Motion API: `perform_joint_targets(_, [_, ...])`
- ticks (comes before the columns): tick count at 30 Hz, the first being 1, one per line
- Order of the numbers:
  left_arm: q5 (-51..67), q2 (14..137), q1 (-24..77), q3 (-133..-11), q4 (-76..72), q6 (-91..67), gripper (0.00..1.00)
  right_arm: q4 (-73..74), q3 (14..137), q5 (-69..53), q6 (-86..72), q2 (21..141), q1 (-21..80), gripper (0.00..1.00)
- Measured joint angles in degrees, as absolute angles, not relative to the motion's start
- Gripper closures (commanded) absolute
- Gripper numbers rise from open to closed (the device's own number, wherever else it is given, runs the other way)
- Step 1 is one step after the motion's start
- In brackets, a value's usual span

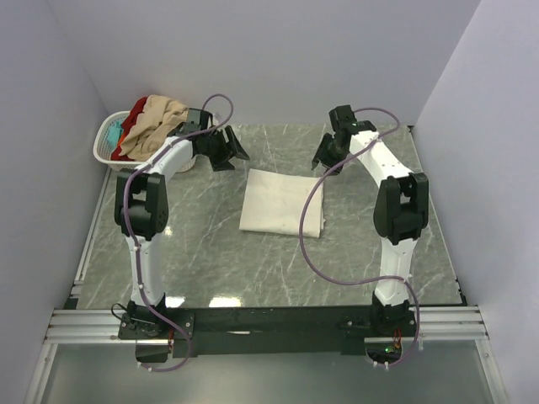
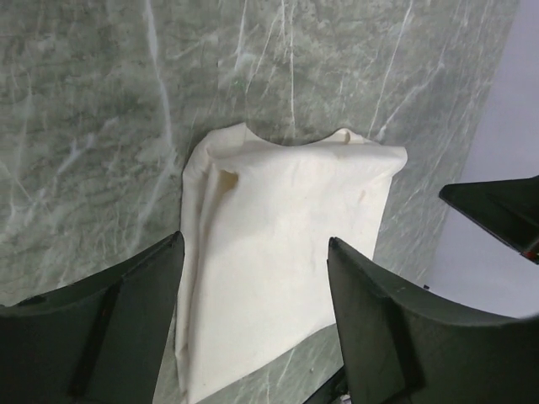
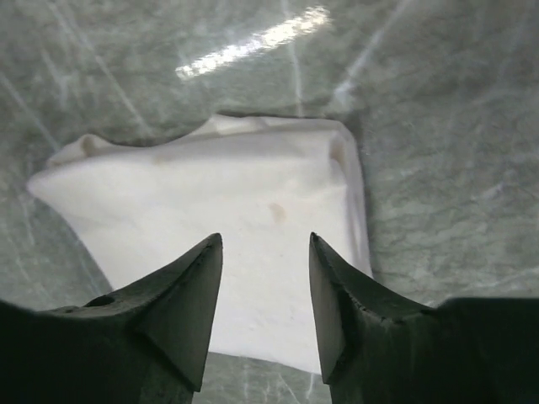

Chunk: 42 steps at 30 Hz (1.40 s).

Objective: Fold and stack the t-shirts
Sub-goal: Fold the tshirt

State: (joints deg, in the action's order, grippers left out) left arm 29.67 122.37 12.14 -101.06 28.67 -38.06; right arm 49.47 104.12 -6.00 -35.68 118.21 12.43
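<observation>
Folded cream t-shirt [image 1: 281,202] (flat, rectangular)

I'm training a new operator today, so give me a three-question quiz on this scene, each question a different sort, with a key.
1. True or false: the folded cream-white t-shirt lies on the table.
2. Where is the tan-beige shirt? A) in the laundry basket B) on the cream-white t-shirt C) in a gripper
3. Fill in: the left gripper and right gripper are both ____.
Key: 1 true; 2 A; 3 open.
</observation>
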Motion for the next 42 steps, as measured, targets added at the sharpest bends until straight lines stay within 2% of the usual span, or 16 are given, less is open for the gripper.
perform_joint_targets(5, [28.58,120.27,12.19,-98.08,28.64,-35.66,0.27,46.33,101.89,-9.43,-33.85,116.44,12.38,0.39])
perform_joint_targets(12, [28.21,113.21,12.88,-86.52,27.70,-32.91,0.31,40.64,83.88,-13.61,-31.83,104.97,12.38,0.35])
perform_joint_targets(16, [26.98,111.26,14.81,-82.59,27.40,-31.66,0.31,37.74,74.48,-15.49,-31.48,98.87,12.38,0.26])
perform_joint_targets(25, [23.83,111.24,18.46,-78.70,27.20,-30.61,0.33,30.37,62.59,-18.92,-31.07,95.68,11.92,0.25])
perform_joint_targets(42, [21.50,115.42,18.65,-80.05,26.74,-30.70,0.62,20.58,58.81,-24.16,-31.62,98.21,7.88,0.28])
